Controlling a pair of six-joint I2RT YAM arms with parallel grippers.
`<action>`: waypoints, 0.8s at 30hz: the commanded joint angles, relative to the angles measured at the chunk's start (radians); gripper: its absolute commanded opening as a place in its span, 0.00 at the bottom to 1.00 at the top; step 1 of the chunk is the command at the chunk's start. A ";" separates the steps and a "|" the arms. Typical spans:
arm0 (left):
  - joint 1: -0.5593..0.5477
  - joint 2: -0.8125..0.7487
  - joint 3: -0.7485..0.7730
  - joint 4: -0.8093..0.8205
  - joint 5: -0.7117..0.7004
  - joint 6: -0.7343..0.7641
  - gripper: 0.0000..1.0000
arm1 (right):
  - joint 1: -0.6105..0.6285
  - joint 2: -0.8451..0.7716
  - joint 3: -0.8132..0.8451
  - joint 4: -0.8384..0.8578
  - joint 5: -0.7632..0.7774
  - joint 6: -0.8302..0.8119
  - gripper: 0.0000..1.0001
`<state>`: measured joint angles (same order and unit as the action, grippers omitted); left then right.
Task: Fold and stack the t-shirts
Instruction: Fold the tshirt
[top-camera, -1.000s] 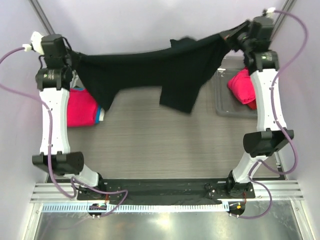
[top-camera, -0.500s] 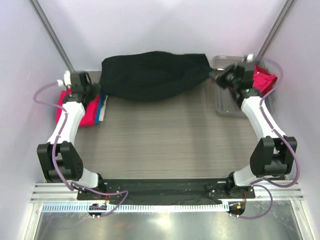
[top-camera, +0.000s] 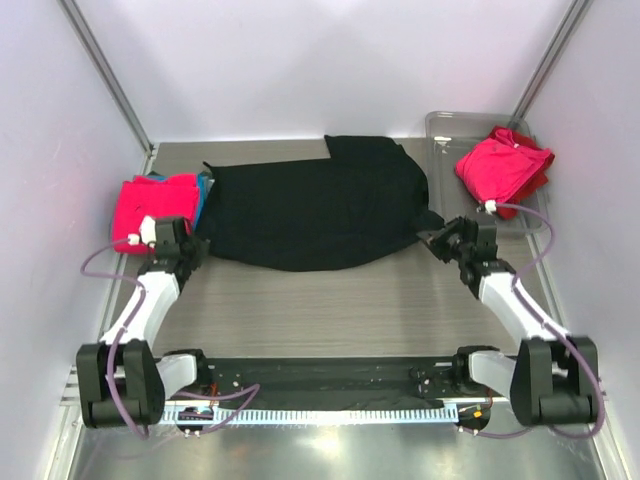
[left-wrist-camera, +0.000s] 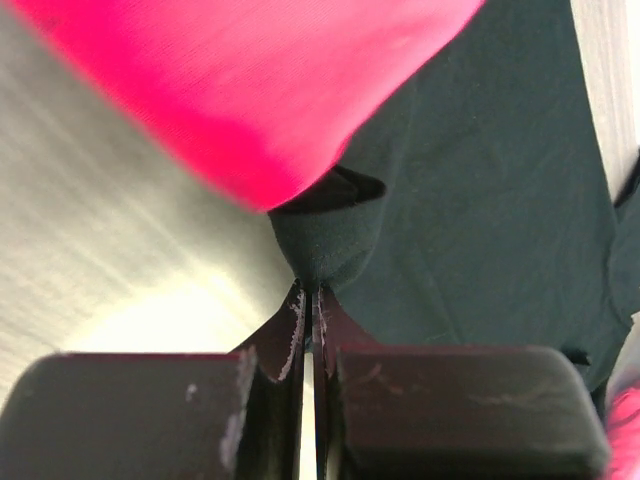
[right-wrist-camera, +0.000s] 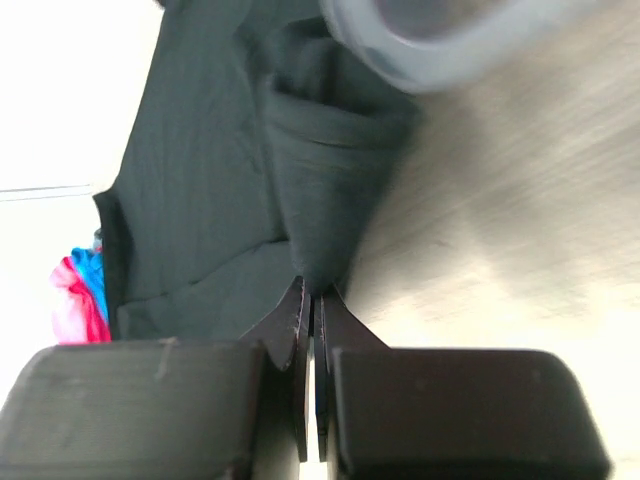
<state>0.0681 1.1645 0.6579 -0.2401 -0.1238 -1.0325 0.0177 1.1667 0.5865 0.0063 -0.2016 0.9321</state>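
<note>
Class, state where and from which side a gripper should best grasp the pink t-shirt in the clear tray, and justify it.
Pinch a raised fold near the middle of the pink t-shirt, coming straight down: it lies crumpled in a heap, and the walls of the tray would likely block a sideways approach.

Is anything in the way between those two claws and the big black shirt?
Nothing visible stands between them. The left claw and the right claw are each pinched shut on an edge of the black t-shirt, which lies spread out between them.
</note>
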 joint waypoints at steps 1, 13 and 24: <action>0.009 -0.078 -0.091 0.021 -0.034 0.012 0.00 | 0.001 -0.146 -0.107 0.000 0.099 -0.033 0.01; 0.006 -0.443 -0.268 -0.249 -0.172 -0.040 0.00 | 0.001 -0.656 -0.330 -0.377 0.329 0.028 0.01; 0.007 -0.626 -0.262 -0.415 -0.211 -0.057 0.68 | -0.001 -0.817 -0.298 -0.545 0.301 -0.025 0.56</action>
<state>0.0681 0.5518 0.3817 -0.6006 -0.2729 -1.0824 0.0177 0.3752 0.2485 -0.5137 0.0795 0.9394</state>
